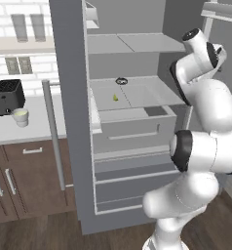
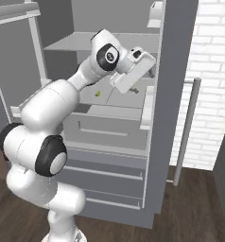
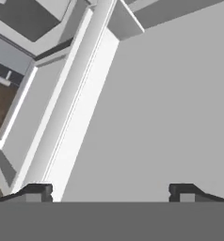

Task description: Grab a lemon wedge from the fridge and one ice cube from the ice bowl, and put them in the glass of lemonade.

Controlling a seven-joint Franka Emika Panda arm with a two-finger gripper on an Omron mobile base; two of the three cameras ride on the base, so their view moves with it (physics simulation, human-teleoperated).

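The fridge (image 1: 67, 73) stands open, its white shelves showing. The lemon wedge (image 1: 115, 97) is a tiny yellow-green piece lying on the middle shelf; it also shows as the wedge (image 2: 98, 93) in the right base view. My white hand (image 2: 133, 70) hangs inside the fridge, above that shelf and to the right of the wedge, apart from it. My gripper (image 3: 111, 190) is open, with nothing between its widely spread fingertips (image 3: 38, 190). The glass of lemonade (image 1: 21, 116) sits on the counter left of the fridge. The ice bowl is at the back of the middle shelf.
The ice bowl, seen as a small dark ring (image 1: 121, 81), lies at the back of the same shelf. A black toaster (image 1: 9, 96) stands behind the cup. The open door (image 2: 176, 71) with its bar handle (image 2: 185, 132) flanks my hand on the right. Drawers (image 1: 127, 134) sit below the shelf.
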